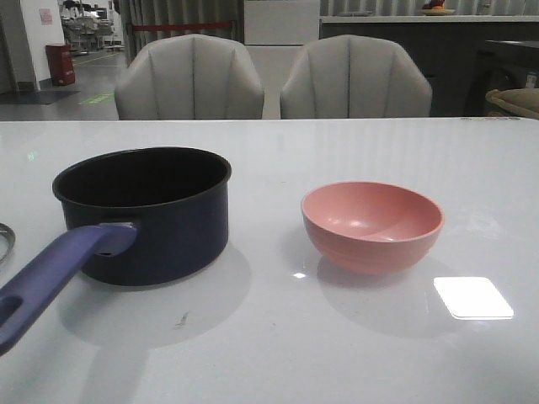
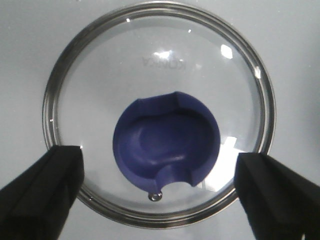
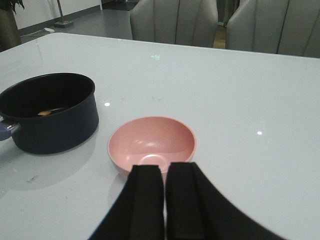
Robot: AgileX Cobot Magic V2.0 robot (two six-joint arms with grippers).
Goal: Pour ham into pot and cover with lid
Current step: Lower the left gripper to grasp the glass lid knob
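- Front view gives you the white table (image 1: 278,353) first, with two grey chairs (image 1: 189,77) behind its far edge; neither arm shows in this view.
- Next in size, the pot (image 1: 143,215) stands upright on the left part of the table, its long blue-purple handle (image 1: 59,269) reaching toward the camera and to the left. Your right wrist view shows a small orange-pink bit of ham (image 3: 45,113) lying on the pot's black floor.
- Your pink bowl (image 1: 372,223) sits upright to the right of the pot, well apart from it. You can see nothing in it from the front view or the right wrist view.
- Your lid (image 2: 159,112) lies flat on the table, knob side up, filling the left wrist view; only a sliver of its rim shows at the left edge of the front view. The dark blue knob (image 2: 166,141) sits at its centre.
- Your left gripper (image 2: 159,185) looks straight down on the lid, fingers (image 2: 42,187) spread wide to either side of the knob, touching neither the knob nor anything else you can see.
- Your right gripper (image 3: 164,200) hangs above the table on the near side of the bowl, angled forward over it, fingers pressed together with nothing between them.
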